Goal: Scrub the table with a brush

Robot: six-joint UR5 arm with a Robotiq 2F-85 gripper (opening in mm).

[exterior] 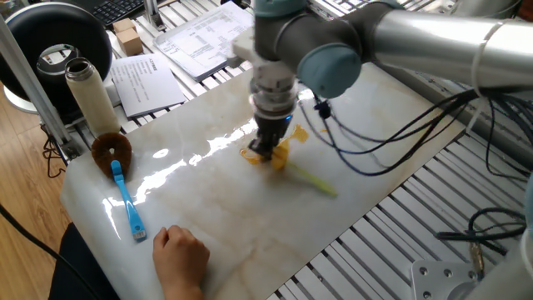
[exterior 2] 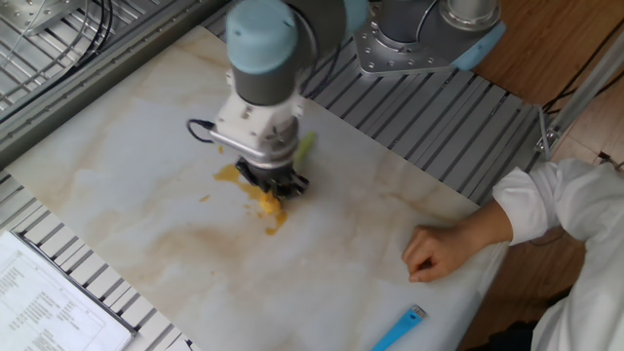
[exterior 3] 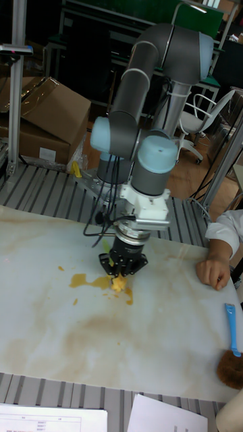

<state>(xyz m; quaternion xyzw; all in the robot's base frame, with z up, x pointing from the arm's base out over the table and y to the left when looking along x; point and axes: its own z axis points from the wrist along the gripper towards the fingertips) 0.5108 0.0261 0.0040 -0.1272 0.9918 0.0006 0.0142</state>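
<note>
The white marble-look table carries an orange-brown stain near its middle. My gripper points straight down, shut on the brush. The yellow head of the brush presses on the slab at the stain's edge. Its thin yellow-green handle trails out behind the gripper.
A person's hand rests on the slab's edge. A blue-handled brush with a round brown head lies at one end. A cream bottle, papers and slatted metal frame surround the slab.
</note>
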